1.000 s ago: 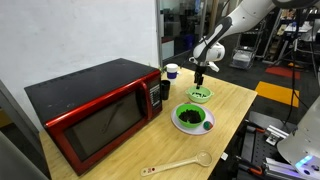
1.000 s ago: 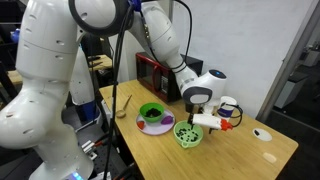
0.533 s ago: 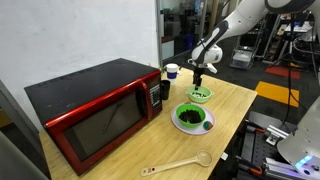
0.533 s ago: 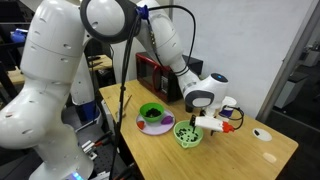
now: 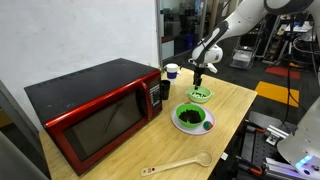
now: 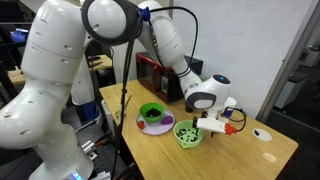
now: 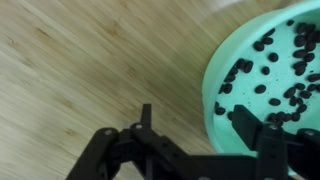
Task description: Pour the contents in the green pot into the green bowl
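- the black gripper (image 7: 205, 140) has begun closing: jaws still wide, astride the small pale lime-green plastic pot (image 7: 270, 70) rim, nothing held yet
- grasp starting; the wider deep-green round bowl (image 5: 193, 118) waits beside it

Bright and even from overhead in both exterior views, with only soft shadows on the table (image 5: 232, 100), but coarse in detail. Blurred throughout the wrist view, worst on the dark gripper (image 7: 195, 128), with pale glare on the wood at top.
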